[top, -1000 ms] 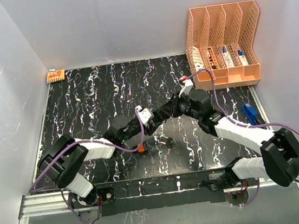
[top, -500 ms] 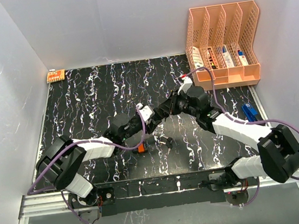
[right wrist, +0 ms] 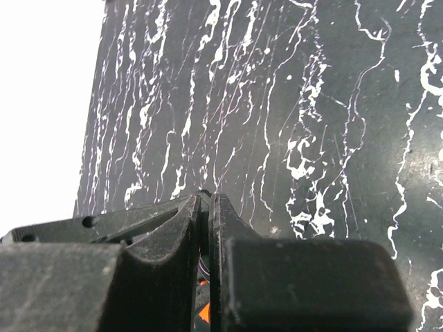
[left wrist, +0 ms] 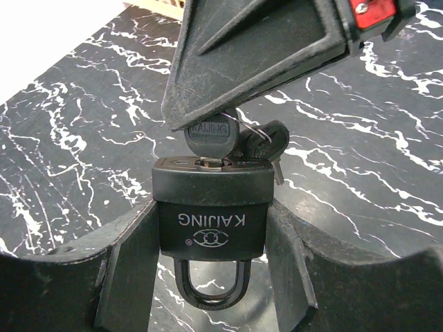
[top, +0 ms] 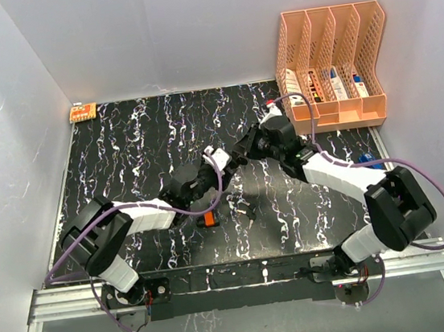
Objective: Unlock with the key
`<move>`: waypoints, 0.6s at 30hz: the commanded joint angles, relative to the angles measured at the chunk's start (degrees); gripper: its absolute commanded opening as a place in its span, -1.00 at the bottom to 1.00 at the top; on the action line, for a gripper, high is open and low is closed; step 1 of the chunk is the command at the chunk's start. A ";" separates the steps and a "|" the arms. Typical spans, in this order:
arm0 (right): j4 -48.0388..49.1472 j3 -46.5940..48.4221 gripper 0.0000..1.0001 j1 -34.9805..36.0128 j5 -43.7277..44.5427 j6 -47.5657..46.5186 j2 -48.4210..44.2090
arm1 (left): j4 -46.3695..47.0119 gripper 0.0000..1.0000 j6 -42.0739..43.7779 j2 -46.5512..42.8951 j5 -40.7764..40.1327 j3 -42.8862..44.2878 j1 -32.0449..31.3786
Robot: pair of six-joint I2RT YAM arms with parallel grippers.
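Padlock (left wrist: 211,207): black, above the middle of the marbled table (top: 123,154), shackle toward the wrist, clamped on both sides by the left gripper (left wrist: 210,235).
Key (left wrist: 210,130): seated in the keyhole, head pinched by the near-closed right gripper (right wrist: 208,204).
Spare key (left wrist: 266,142): hangs just beside it.

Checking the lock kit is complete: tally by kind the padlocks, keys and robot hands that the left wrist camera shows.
Padlock: 1
Keys: 2 (inserted key, spare key)
Hands: 2 (left hand, right hand)
Total: 5
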 commanded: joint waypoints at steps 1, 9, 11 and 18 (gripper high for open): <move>-6.66 4.14 -1.00 1.05 -0.68 5.14 3.05 | 5.30 -1.00 2.20 -0.50 -5.80 8.42 -1.59; -10.30 6.63 -1.00 1.07 1.80 10.09 4.76 | -0.57 -1.00 4.92 1.38 -11.55 12.26 -2.73; -11.22 7.56 -1.00 1.12 1.87 10.48 5.18 | -0.98 -1.00 5.45 1.86 -12.67 12.56 -3.17; -10.51 8.04 -1.00 1.01 2.91 9.09 3.08 | -1.07 -1.00 3.53 1.36 -12.61 11.64 -3.43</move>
